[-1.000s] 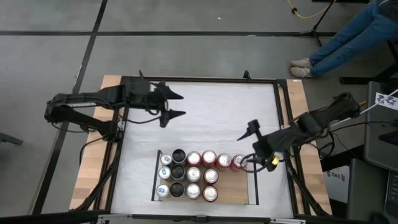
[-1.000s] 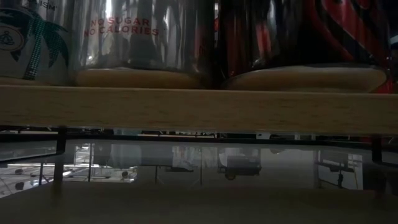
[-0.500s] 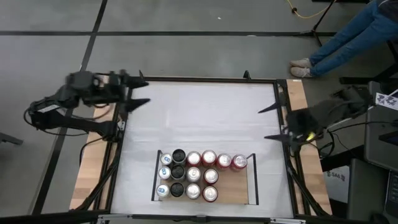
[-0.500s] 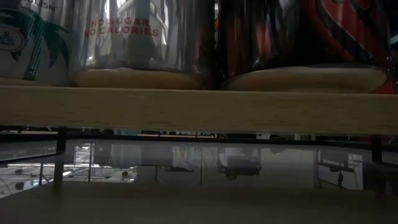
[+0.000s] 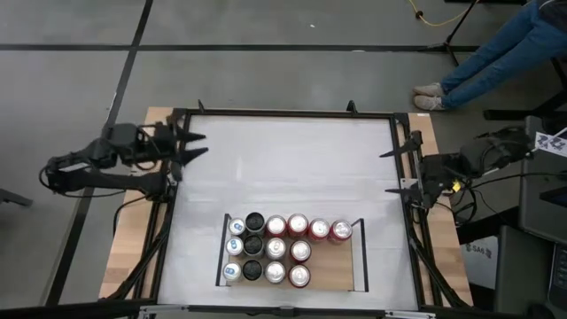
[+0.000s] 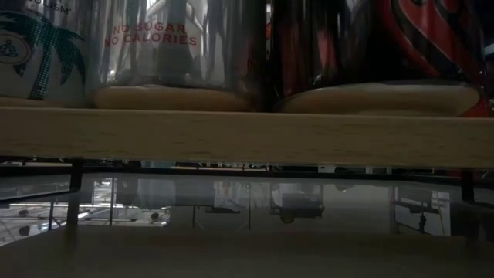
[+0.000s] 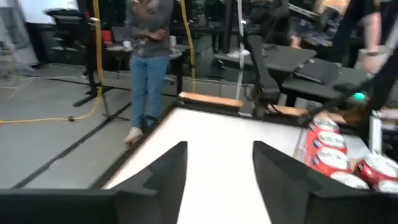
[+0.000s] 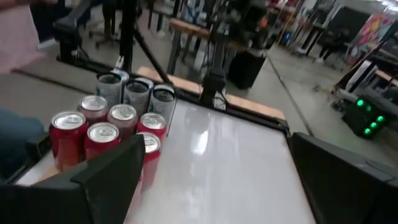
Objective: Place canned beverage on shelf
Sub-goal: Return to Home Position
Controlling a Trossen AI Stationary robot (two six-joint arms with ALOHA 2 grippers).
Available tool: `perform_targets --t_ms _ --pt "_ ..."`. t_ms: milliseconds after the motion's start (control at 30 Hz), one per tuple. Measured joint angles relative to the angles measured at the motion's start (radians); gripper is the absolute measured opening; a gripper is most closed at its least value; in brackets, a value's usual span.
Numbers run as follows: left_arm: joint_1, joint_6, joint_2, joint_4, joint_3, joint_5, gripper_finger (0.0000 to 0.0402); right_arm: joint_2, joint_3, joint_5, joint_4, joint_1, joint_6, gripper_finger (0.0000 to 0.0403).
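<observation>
Counter (image 5: 292, 159): white, fills mid-frame.
Shelf (image 5: 334, 268): lower centre, long axis running left to right, with bare wood at its lower right.
Right arm (image 5: 443, 167): at the counter's right edge, up-right of the shelf and the nearer of the two. Right jaws spread wide, empty.
Left arm (image 5: 97, 164): at the upper-left edge. Left jaws parted, empty.
Cans (image 5: 275, 249): upright on the shelf. The end red can (image 5: 340, 231) stands just beside the right rail.
I judge only parking remains.
</observation>
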Motion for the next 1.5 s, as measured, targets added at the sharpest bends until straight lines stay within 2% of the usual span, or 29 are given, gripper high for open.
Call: perform_targets --t_ms 233,367,533,633,833,1267,1500 --pt "0.000 0.003 -0.063 0.125 -0.215 0.023 0.0107 -0.209 -0.276 -0.001 0.178 0.000 0.011 0.0392" --pt "0.000 0.003 -0.111 0.155 -0.297 0.025 0.0080 -0.299 -0.368 0.020 0.225 0.000 0.065 0.0392" --pt "0.000 0.003 -0.216 0.169 -0.401 0.025 0.0060 -0.349 -0.452 0.032 0.252 0.000 0.077 0.0392" --pt "0.000 0.002 -0.294 0.201 -0.476 0.025 0.0053 -0.357 -0.489 0.067 0.259 0.000 0.105 0.0392" --pt "0.000 0.024 -0.444 0.232 -0.588 0.024 0.0044 -0.359 -0.537 0.070 0.269 0.000 0.146 0.0392" --pt "0.000 0.046 -0.443 0.363 -0.742 0.025 0.0039 -0.384 -0.655 0.076 0.380 0.000 0.169 0.0392" --pt "0.000 0.048 -0.443 0.516 -0.802 0.034 0.0038 -0.428 -0.747 0.064 0.429 -0.001 0.236 0.0377"
